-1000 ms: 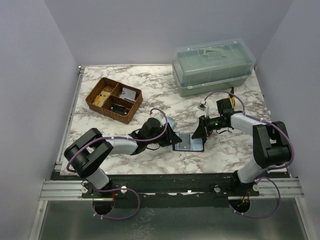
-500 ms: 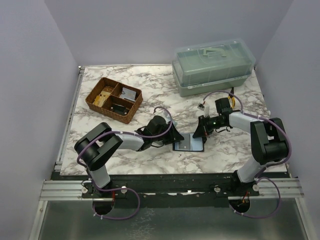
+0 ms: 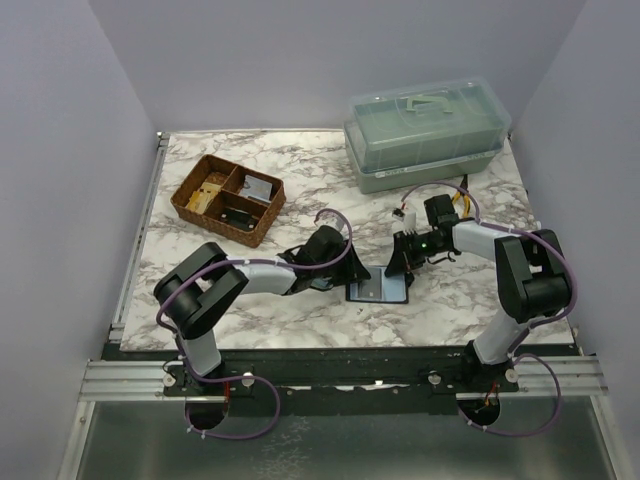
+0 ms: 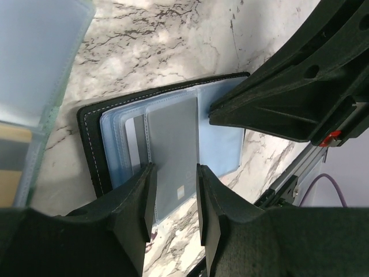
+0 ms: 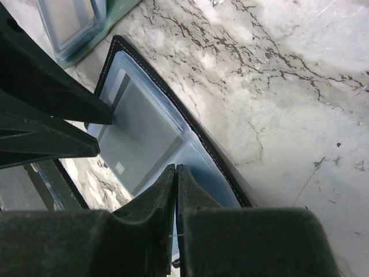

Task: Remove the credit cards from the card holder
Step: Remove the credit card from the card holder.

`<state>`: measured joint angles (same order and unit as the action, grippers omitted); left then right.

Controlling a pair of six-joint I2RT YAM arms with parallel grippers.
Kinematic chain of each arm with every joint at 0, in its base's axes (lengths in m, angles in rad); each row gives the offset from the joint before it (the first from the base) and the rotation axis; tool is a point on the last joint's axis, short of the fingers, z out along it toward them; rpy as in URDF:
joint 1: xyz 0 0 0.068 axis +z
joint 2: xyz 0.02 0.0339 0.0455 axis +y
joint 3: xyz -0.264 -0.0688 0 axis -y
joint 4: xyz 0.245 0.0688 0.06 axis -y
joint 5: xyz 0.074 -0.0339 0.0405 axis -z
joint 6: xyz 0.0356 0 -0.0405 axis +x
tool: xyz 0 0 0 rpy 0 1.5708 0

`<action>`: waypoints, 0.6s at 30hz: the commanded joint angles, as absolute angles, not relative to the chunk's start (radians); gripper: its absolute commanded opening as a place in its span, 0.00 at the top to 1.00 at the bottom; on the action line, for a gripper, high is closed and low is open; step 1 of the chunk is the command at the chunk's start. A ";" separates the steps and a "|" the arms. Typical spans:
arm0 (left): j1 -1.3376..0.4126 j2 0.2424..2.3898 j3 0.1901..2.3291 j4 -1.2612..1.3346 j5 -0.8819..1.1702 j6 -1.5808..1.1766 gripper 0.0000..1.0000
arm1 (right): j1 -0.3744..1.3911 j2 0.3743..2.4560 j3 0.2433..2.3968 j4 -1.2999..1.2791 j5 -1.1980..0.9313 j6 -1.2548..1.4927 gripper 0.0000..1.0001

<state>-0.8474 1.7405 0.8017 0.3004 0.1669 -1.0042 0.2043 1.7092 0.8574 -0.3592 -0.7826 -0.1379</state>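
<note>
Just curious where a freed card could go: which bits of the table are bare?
Bare marble: between wicker tray and lidded box, and along the near edge. Crowded around the card holder, where left fingers and right fingers meet.

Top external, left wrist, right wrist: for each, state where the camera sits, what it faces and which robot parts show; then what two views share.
Top external: above and behind the robot, looking down on the table; left arm and right arm show.
Left wrist: on the left arm, looking past the left fingers at the open card holder; the right gripper intrudes.
Right wrist: on the right arm, looking past the closed right fingers at the card holder.
Shared: both wrist views show the grey card.
</note>
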 commanded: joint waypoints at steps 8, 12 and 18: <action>-0.867 1.836 0.868 0.268 0.203 -0.992 0.60 | 0.219 1.737 0.885 -0.357 -0.719 -0.120 0.90; -0.867 1.840 0.866 0.323 0.226 -1.018 0.60 | 0.219 1.740 0.886 -0.356 -0.709 -0.115 0.90; -0.866 1.849 0.834 0.502 0.305 -1.106 0.60 | 0.219 1.737 0.885 -0.354 -0.693 -0.108 0.88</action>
<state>-0.8577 1.8153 0.8604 0.3523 0.2272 -1.0344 0.2104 1.7168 0.8665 -0.3592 -0.7319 -0.1192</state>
